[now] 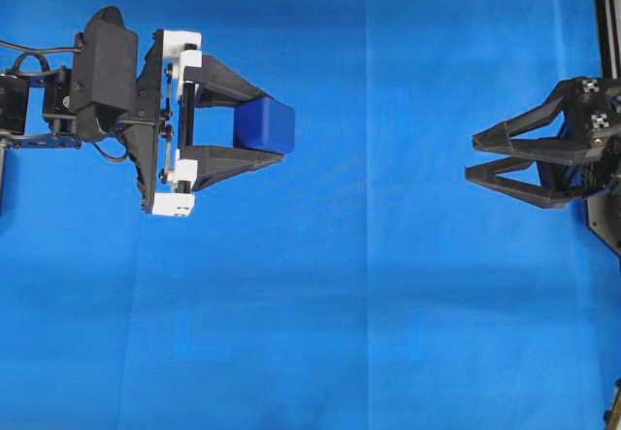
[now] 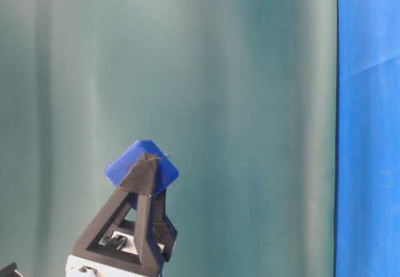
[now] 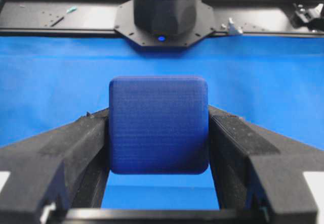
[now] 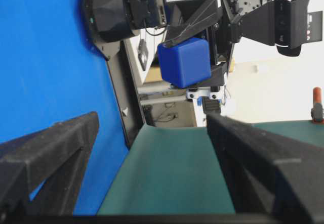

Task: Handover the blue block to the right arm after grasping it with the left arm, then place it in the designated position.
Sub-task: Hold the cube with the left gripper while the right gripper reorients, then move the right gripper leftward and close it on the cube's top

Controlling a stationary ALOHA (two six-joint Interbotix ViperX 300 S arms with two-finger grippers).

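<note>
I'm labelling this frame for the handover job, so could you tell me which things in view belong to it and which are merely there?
Part of the job:
- blue block, clamped in the left gripper
- right gripper, open, apart from the block

Merely there:
- blue cloth
- green backdrop
- black arm base

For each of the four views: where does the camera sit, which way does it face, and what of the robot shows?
Overhead: above, facing down on the blue cloth; left gripper holds the blue block, right gripper open.
Table-level: low, facing a green backdrop; left fingers and block.
Left wrist: behind its fingers, facing the right arm's base.
Right wrist: behind its open fingers, facing the left gripper.
All four share the block.
</note>
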